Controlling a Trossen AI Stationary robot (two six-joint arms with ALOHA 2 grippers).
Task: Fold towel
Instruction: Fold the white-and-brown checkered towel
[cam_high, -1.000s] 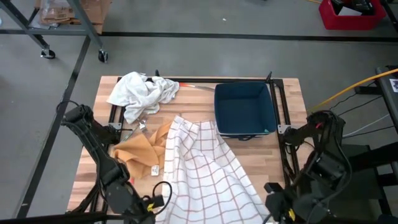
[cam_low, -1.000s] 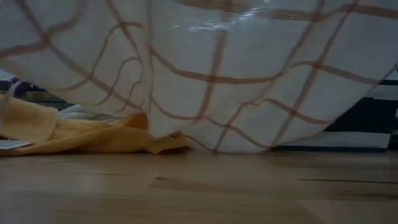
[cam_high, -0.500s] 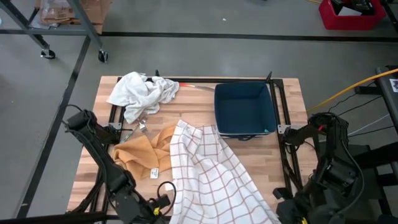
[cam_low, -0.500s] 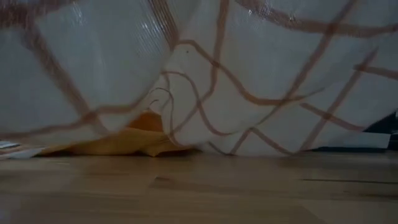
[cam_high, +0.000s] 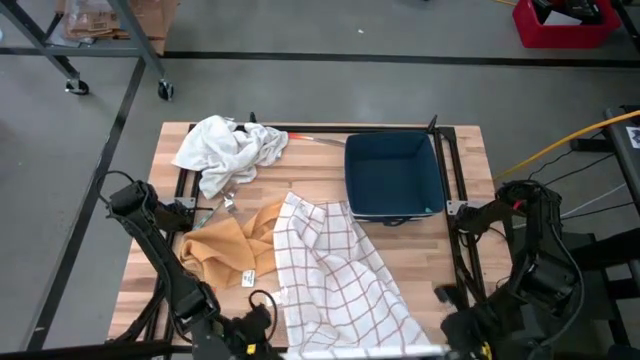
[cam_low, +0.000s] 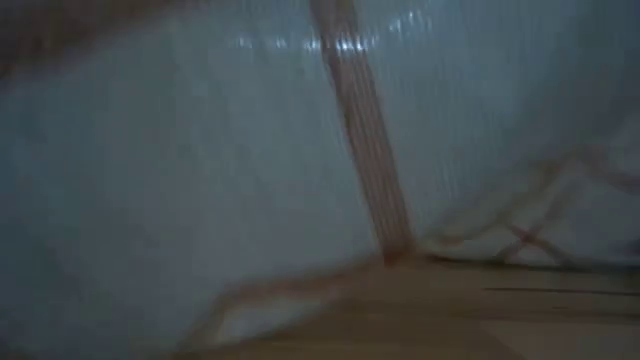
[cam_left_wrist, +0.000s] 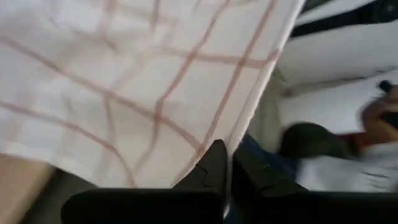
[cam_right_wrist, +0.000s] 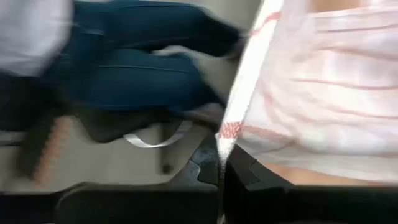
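High view: one checked towel (cam_high: 335, 275), both hands pinching its near corners; two other cloths, seemingly.

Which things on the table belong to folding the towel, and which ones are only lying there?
Part of the job:
- checked towel
- left gripper, shut on the towel's edge
- right gripper, shut on the towel's edge

Only lying there:
- white cloth
- orange cloth
- blue bin
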